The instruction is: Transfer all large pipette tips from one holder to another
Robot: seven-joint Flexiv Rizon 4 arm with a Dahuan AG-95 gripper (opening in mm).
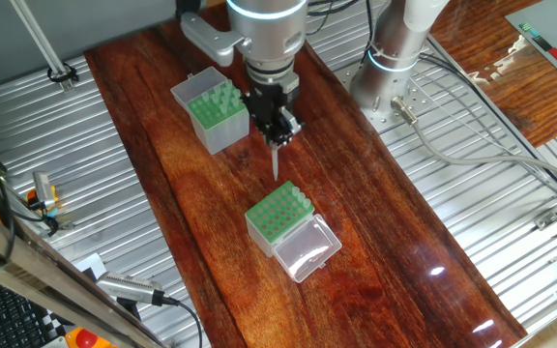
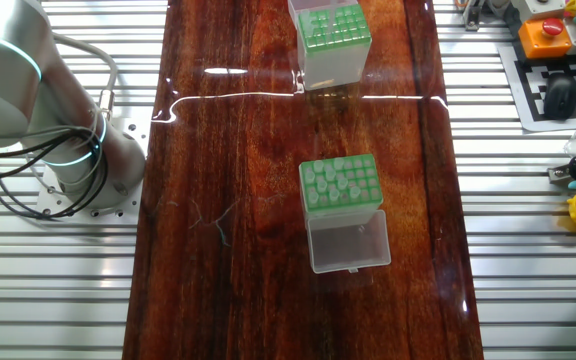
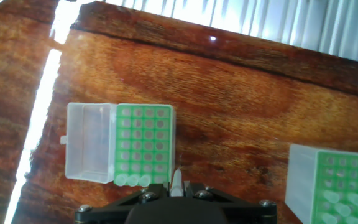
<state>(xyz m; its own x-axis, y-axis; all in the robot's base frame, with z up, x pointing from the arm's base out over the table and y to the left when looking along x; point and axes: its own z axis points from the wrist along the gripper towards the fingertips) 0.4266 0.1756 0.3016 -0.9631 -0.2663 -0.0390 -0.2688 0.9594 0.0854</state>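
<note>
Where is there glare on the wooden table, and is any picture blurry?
The other fixed view: a bright wavy streak of glare crosses the table in front of the taller box. Hand view: soft overall, washed-out white at the top. One fixed view: small glints near the bottom right.

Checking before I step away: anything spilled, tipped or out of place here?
Nothing stands out. Both holders, the taller box and the lidded box, stand upright on the table; the gripper holds one pipette tip point-down between them.

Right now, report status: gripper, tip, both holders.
Gripper shut on large pipette tip, between boxes. Taller holder behind; lidded holder below, lid open. Nothing in the way.
</note>
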